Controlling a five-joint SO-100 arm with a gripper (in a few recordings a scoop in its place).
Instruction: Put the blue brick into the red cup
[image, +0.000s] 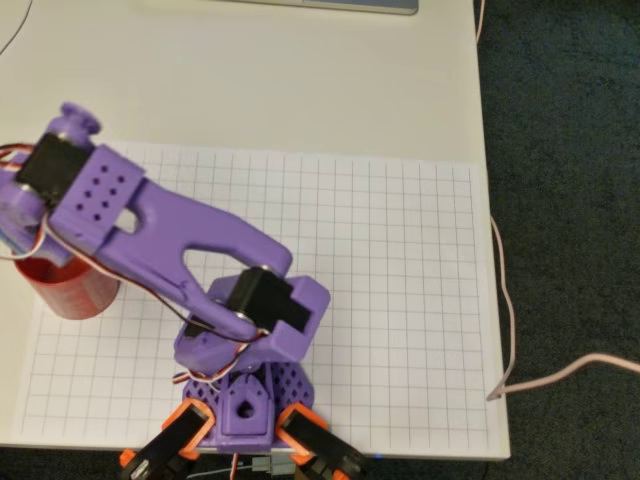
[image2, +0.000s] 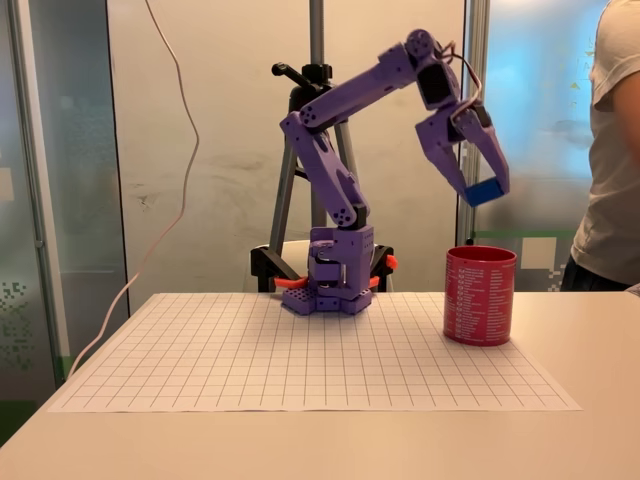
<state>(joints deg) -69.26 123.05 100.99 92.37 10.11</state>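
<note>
In the fixed view the blue brick (image2: 485, 191) hangs in the air, pinched at the tips of my purple gripper (image2: 483, 188), which is shut on it. It sits a little above the mouth of the red cup (image2: 480, 296), which stands upright on the grid sheet at the right. From overhead, the red cup (image: 65, 287) shows at the left edge of the grid, partly covered by my purple arm (image: 150, 225); the brick and the fingertips are hidden there under the arm.
My base (image: 245, 385) is clamped at the near edge of the white grid sheet (image: 400, 300). A person (image2: 615, 150) stands at the right behind the table. A tripod (image2: 315, 90) rises behind the arm. A cable (image: 505, 300) trails along the table's right edge.
</note>
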